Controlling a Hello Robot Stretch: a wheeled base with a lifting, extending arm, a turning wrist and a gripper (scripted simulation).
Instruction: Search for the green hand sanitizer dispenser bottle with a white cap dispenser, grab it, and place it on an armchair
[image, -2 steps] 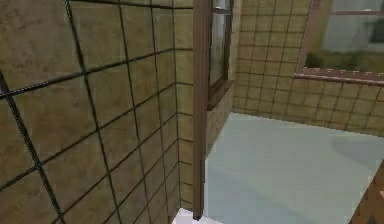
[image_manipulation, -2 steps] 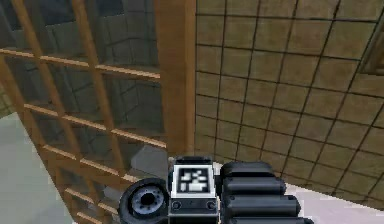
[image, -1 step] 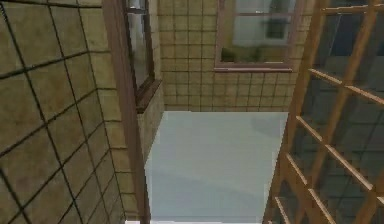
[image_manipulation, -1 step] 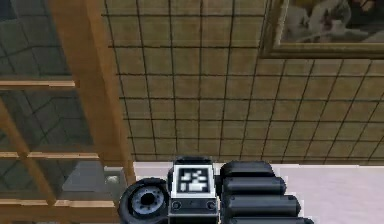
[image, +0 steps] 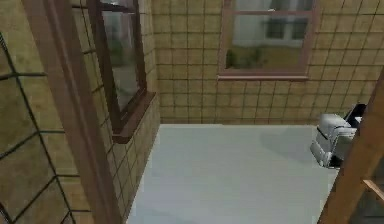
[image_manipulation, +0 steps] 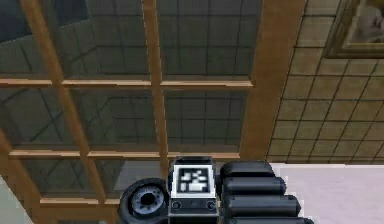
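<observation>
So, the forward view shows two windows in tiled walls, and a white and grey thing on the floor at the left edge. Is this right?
Not quite. The white and grey thing stands at the forward view's right edge, not the left. The rest holds: the side window and the far window sit in tiled walls, and the thing is on the floor.

forward view: looks down into tiled corner (image: 157, 95) | arm side view: near window (image_manipulation: 110, 115)
</observation>
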